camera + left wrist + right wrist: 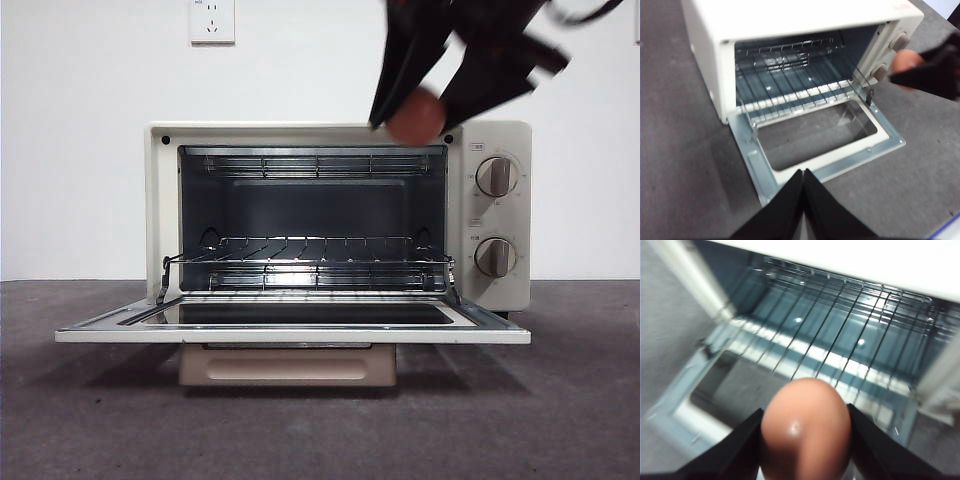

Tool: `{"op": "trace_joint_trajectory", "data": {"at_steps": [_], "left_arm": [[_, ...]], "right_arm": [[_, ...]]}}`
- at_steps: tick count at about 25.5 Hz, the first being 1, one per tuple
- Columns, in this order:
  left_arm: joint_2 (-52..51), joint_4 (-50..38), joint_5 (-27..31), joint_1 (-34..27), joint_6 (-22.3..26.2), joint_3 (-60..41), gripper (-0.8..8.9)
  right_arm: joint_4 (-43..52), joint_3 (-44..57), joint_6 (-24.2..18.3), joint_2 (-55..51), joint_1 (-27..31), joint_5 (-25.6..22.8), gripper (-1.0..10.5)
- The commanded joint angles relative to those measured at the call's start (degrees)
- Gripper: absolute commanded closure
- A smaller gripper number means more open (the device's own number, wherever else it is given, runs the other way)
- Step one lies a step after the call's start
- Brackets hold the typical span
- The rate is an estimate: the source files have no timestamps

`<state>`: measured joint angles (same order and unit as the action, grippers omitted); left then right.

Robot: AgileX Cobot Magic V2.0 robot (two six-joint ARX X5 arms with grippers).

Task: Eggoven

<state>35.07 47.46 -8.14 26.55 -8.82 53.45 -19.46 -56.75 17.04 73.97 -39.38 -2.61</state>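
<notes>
I am holding the egg [805, 432] in my right hand [418, 110]. My two black jaws press on its two sides, one on each side. The egg hangs in the air, up high near the top right corner of the oven [160, 200], in front of it and close to the two knobs [496, 176]. It is not inside yet.

The oven door [290, 334] is open and lies flat over the desk [80, 400]. Inside I can see the wire rack [310, 250], and it has nothing on it.

My left hand [803, 176] waits near the front of the door. Its jaws are pressed together and hold nothing.

I think the egg is light, smooth and a bit slippery. It is hard, but it can crack if I squeeze too much or drop it. So I think holding it by its round middle, with a soft squeeze, is best. The rack has gaps between its wires, so the egg might roll when I set it down. I should put it down slowly and low.
</notes>
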Motion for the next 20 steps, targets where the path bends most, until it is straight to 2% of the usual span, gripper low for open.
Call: {"op": "trace_joint_trajectory", "data": {"at_steps": [1, 9, 12, 20], "left_arm": [[-2.38, 0.90, -0.66, 0.11, -0.96, -0.28, 8.07], [-5.66, 4.46, -0.66, 0.11, -0.96, -0.28, 8.07], [-5.66, 5.46, -0.66, 0.11, -0.94, -0.28, 8.07], [-5.64, 5.27, -0.66, 0.11, -0.94, -0.28, 8.07]], "right_arm": [[3.72, -0.55, 0.98, 4.24, -0.33, -0.85, 9.4], [14.64, -0.55, 1.81, 14.93, 1.18, -4.13, 9.4], [16.44, -0.55, 1.77, 17.46, 1.84, -6.75, 9.4], [19.82, -0.55, 1.84, 21.90, 2.38, -8.09, 9.4]]}}
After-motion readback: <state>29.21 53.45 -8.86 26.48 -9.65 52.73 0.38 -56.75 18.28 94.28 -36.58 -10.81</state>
